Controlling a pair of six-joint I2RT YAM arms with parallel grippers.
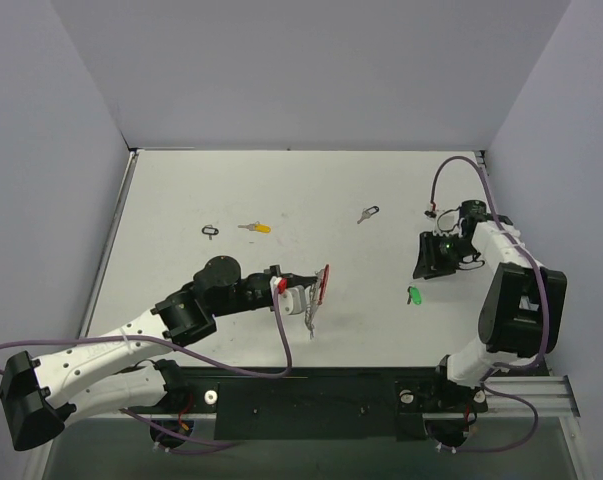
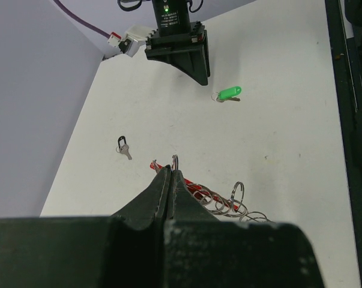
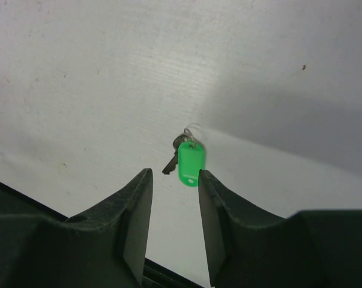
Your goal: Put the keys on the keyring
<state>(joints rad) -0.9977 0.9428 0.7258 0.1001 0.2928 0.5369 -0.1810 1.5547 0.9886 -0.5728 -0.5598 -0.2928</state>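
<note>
My left gripper [image 1: 299, 296] [image 2: 170, 171] is shut on one silver ring at the end of the keyring [image 1: 318, 290] [image 2: 229, 201], a chain of silver coils with a red plastic piece, which it holds well above the table. A green-headed key [image 1: 415, 296] [image 2: 230, 93] [image 3: 190, 162] lies on the table at the right. My right gripper [image 1: 426, 268] [image 3: 174, 174] hovers just short of that key, open, with nothing between its fingers. A yellow-headed key [image 1: 256, 228] and a black-headed key [image 1: 368, 214] [image 2: 123, 147] lie farther back.
A small black loop [image 1: 211, 231] lies left of the yellow key. Grey walls close in the white table [image 1: 181, 190] on the left, back and right. The black base rail [image 1: 311, 400] runs along the near edge.
</note>
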